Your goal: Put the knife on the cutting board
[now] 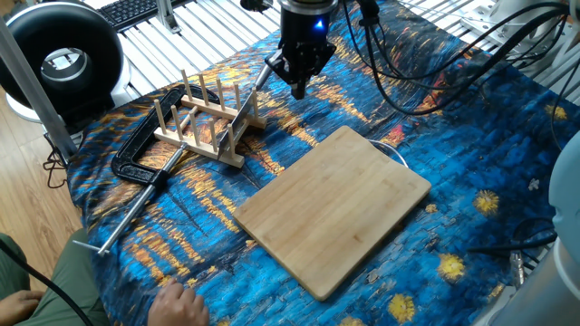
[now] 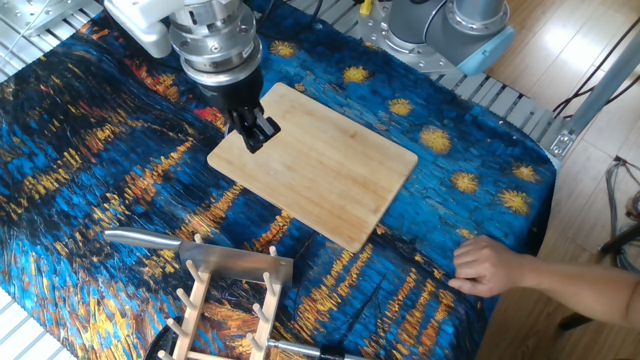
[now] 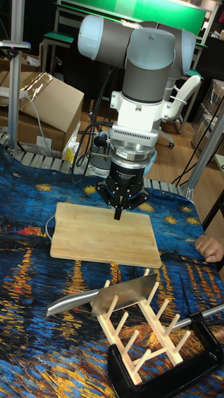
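Note:
The knife (image 2: 232, 264) leans in the wooden dish rack, its broad shiny blade (image 3: 124, 292) propped against the pegs and its slim handle (image 2: 140, 238) sticking out over the cloth. In one fixed view the knife (image 1: 243, 110) slants up toward the arm. The cutting board (image 1: 335, 208) lies flat and bare on the blue cloth, also seen as cutting board (image 2: 330, 170) and cutting board (image 3: 99, 235). My gripper (image 1: 298, 88) hangs in the air between rack and board, fingers pressed together with nothing in them; gripper (image 2: 257, 136) sits over the board's near corner, gripper (image 3: 117, 215) above its edge.
The slatted dish rack (image 1: 199, 122) stands left of the board, with a black clamp (image 1: 140, 154) and its long rod beside it. A person's hand (image 2: 490, 265) rests at the cloth's edge; another hand (image 1: 177, 303) is near the front. Cables trail behind the arm.

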Action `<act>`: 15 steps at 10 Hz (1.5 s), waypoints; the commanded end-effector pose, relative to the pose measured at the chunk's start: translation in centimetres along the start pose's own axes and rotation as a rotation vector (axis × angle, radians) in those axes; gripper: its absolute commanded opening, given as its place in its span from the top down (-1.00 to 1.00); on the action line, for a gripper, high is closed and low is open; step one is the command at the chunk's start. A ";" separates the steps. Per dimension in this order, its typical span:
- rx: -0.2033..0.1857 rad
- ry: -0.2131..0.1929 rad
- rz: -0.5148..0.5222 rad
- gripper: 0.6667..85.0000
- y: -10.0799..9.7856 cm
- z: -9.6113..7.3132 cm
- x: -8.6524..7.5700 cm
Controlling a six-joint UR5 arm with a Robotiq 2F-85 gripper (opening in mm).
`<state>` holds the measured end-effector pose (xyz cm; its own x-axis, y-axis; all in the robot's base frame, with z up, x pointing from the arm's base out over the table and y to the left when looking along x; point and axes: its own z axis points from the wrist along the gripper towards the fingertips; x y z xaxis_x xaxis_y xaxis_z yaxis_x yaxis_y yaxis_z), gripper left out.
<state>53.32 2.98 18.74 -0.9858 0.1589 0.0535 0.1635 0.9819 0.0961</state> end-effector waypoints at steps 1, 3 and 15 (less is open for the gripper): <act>-0.004 -0.006 0.005 0.99 0.2 0.0 -0.2; -0.002 -0.012 0.008 0.99 0.3 0.0 -0.3; 0.054 -0.045 -0.192 -0.48 -2.8 0.8 -0.3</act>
<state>53.65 0.39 17.67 -0.9999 0.0096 -0.0071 0.0094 0.9994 0.0324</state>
